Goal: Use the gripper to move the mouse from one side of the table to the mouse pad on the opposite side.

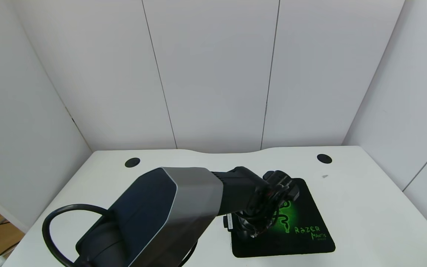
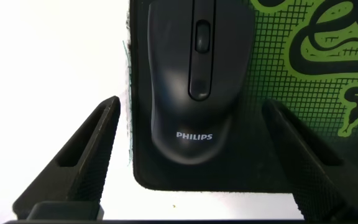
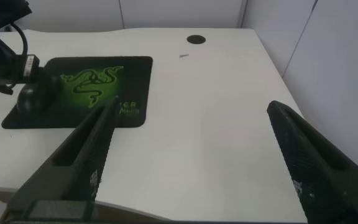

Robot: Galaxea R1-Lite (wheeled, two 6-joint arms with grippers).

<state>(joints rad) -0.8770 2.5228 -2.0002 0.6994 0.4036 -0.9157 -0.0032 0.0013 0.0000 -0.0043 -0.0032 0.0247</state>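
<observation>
The black mouse (image 2: 194,74) with white "PHILIPS" lettering lies on the black mouse pad (image 2: 291,74), near one corner and close to the pad's edge. My left gripper (image 2: 191,104) is open just above it. Its fingers (image 2: 89,152) stand on either side of the mouse, clear of it. In the head view the left arm reaches across to the pad (image 1: 302,215) on the right half of the table (image 1: 365,207), and the gripper (image 1: 261,222) hides most of the mouse. My right gripper (image 3: 192,106) is open and empty over the table's right front part. The mouse also shows in the right wrist view (image 3: 33,99).
Two round black grommets (image 1: 132,162) (image 1: 324,158) sit near the table's far edge, beside the curved notch. White walls close in the back and sides. A small grey speck (image 1: 324,176) lies beyond the pad.
</observation>
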